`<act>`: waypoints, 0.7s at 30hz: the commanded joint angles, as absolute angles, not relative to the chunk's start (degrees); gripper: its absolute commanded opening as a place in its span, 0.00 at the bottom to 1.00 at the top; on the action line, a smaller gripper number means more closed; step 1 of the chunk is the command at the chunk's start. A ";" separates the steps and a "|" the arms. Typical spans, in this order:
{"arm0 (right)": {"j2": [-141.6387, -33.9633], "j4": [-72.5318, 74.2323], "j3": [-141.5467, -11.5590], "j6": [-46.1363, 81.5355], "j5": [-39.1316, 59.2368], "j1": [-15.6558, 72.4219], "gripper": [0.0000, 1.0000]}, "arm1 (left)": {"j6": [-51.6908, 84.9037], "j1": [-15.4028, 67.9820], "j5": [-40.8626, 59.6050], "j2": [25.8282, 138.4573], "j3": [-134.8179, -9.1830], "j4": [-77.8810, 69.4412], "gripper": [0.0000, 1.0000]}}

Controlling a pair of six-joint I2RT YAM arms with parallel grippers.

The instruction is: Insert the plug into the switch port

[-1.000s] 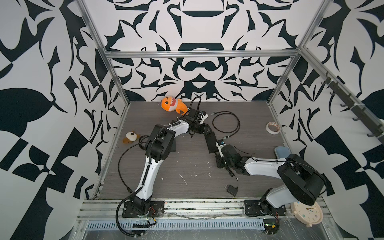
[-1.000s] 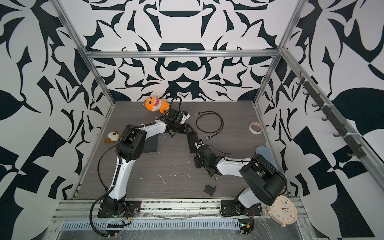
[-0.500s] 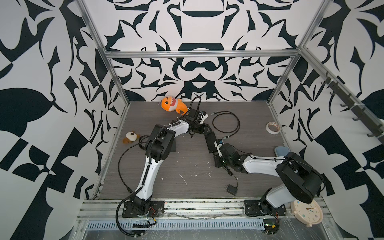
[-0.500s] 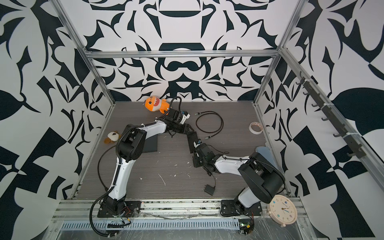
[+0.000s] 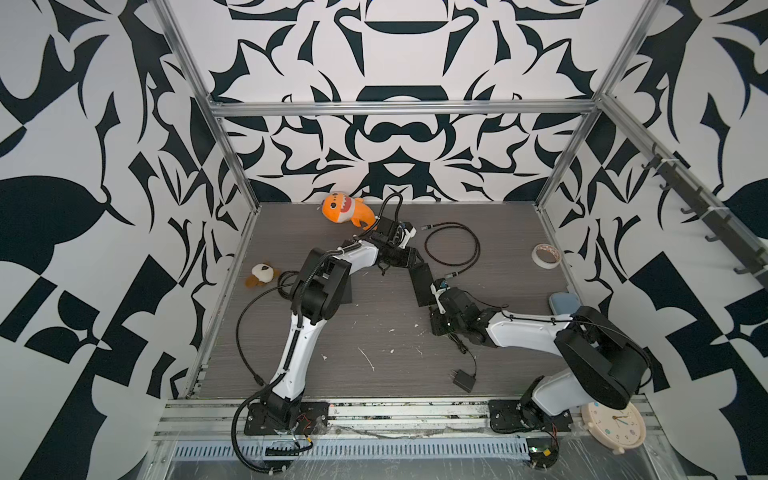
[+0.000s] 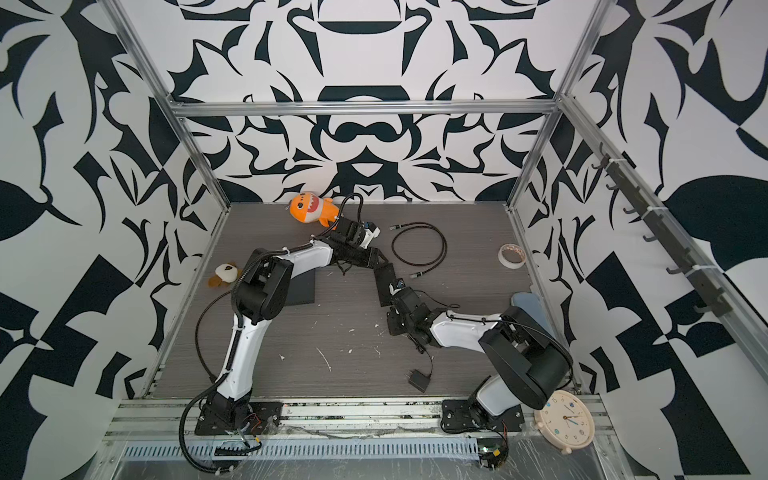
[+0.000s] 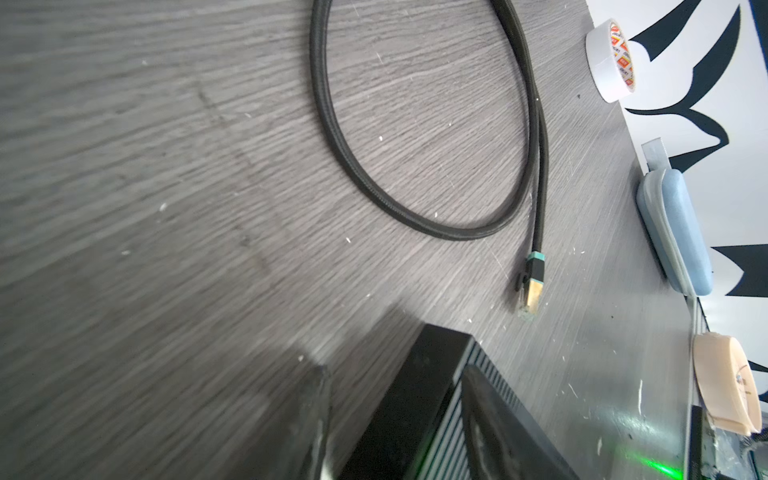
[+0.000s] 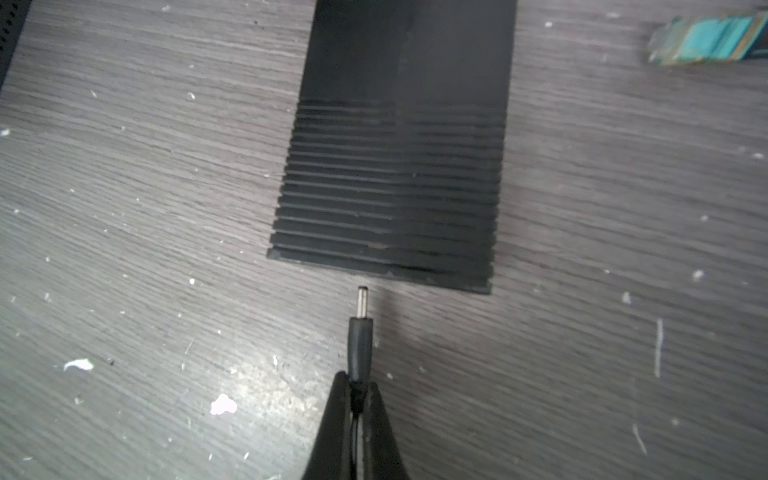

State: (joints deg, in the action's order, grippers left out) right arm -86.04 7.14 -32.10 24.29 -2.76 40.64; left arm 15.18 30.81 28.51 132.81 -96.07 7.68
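Note:
The switch (image 5: 422,282) (image 6: 385,282) is a flat black ribbed box lying on the table. In the left wrist view my left gripper (image 7: 399,415) straddles the switch (image 7: 415,399), one finger on each side, gripping its far end. My right gripper (image 8: 356,380) is shut on the thin black barrel plug (image 8: 360,332). The plug's metal tip points at the near edge of the switch (image 8: 395,174), a short gap away. In a top view the right gripper (image 5: 437,293) sits at the switch's near end. The port itself is hidden.
A looped black network cable (image 5: 453,245) lies behind the switch, its gold connector (image 7: 531,291) close by. A tape roll (image 5: 546,256), blue case (image 5: 563,301), orange plush (image 5: 343,208), brown plush (image 5: 262,274), wall adapter (image 5: 462,379), black mat (image 5: 347,291) and clock (image 5: 613,424) are around.
My right gripper has held still with the plug, close to the switch's near end. The left arm has held still.

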 commanded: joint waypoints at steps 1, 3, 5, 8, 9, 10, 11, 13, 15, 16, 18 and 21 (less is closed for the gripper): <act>-86.20 6.79 -32.27 24.69 -3.69 40.69 0.03 | 14.85 30.58 27.95 134.21 -95.45 9.32 0.54; -86.16 7.61 -32.08 24.70 -3.39 40.69 0.03 | 14.85 30.56 27.95 134.08 -95.33 9.32 0.54; -85.98 8.10 -31.84 24.85 -3.34 40.69 0.03 | 14.72 30.58 28.00 133.95 -95.12 9.29 0.54; -85.42 8.29 -31.47 24.83 -3.52 40.69 0.03 | 14.64 30.53 27.82 133.95 -95.02 9.23 0.54; -85.13 8.43 -31.19 24.85 -3.52 40.70 0.03 | 14.60 30.57 27.77 133.94 -95.05 9.23 0.54; -84.70 8.74 -30.81 24.95 -3.57 40.69 0.03 | 14.68 30.58 27.77 134.02 -95.07 9.23 0.54; -84.36 9.02 -30.45 24.93 -3.60 40.69 0.03 | 14.74 30.53 27.77 133.96 -95.12 9.22 0.54; -83.80 9.53 -30.02 24.99 -3.60 40.68 0.03 | 14.68 30.55 27.77 134.13 -95.14 9.20 0.54; -83.59 9.86 -29.90 24.98 -3.12 40.69 0.03 | 14.72 30.52 27.82 134.12 -95.24 9.23 0.54; -83.57 10.03 -29.81 24.98 -3.11 40.69 0.03 | 14.73 30.57 27.78 134.12 -95.17 9.23 0.54; -83.80 10.53 -29.63 24.75 -2.91 40.70 0.03 | 14.79 30.55 27.77 134.08 -95.19 9.23 0.54; -84.83 11.15 -29.76 24.37 -2.47 40.69 0.03 | 14.85 30.58 27.78 134.12 -95.27 9.23 0.54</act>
State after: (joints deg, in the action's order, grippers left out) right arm -85.10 9.63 -30.22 24.29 -2.61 40.64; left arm 15.16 30.81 28.47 132.81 -96.07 7.66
